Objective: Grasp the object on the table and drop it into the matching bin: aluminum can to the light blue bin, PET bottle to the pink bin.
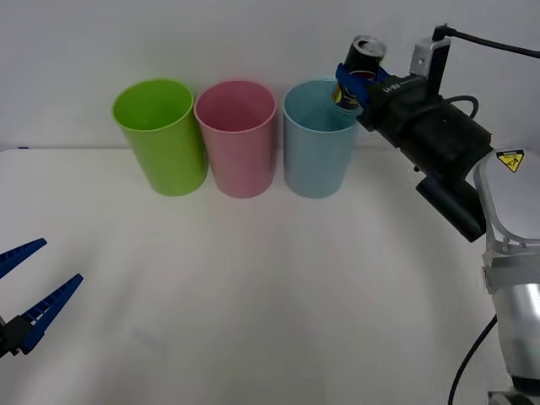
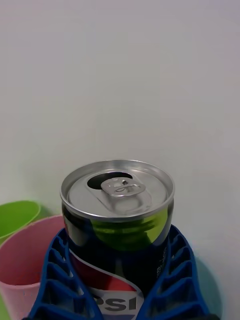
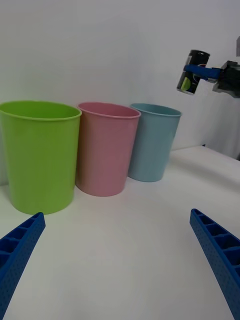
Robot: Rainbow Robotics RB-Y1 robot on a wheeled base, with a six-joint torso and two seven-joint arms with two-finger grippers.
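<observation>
Front view. Three bins in a row at the far side of the white table [image 1: 253,295]: lime green bin [image 1: 160,135], pink bin [image 1: 236,137], light blue bin [image 1: 319,137], counted from the robot's left. One aluminum can [image 1: 361,69], held in the air, tilted, above the right-hand rim of the light blue bin. Right gripper [image 1: 354,80] clamped on the can's body, blue fingers on both sides. Left gripper [image 1: 29,291] low at the near left edge of the table, fingers spread apart, holding nothing. One yellow warning triangle on the right arm; one white tag by the gripper, writing too small to read.

Right wrist view. One can [image 2: 117,220], silver top with pull tab, mouth open. Dark body, red, white and blue wave label, letters "PSI" readable at the lower edge. Ribbed blue fingers [image 2: 55,280] pressed against both sides. Pink bin [image 2: 22,260] and lime green bin [image 2: 17,215] beyond.

Left wrist view. Three bins again: lime green [image 3: 40,155], pink [image 3: 107,147], light blue [image 3: 152,142]. Can [image 3: 192,72] aloft, above and just beyond the light blue bin, gripped by the right gripper [image 3: 200,71]. Own fingers [image 3: 20,250] wide apart.
</observation>
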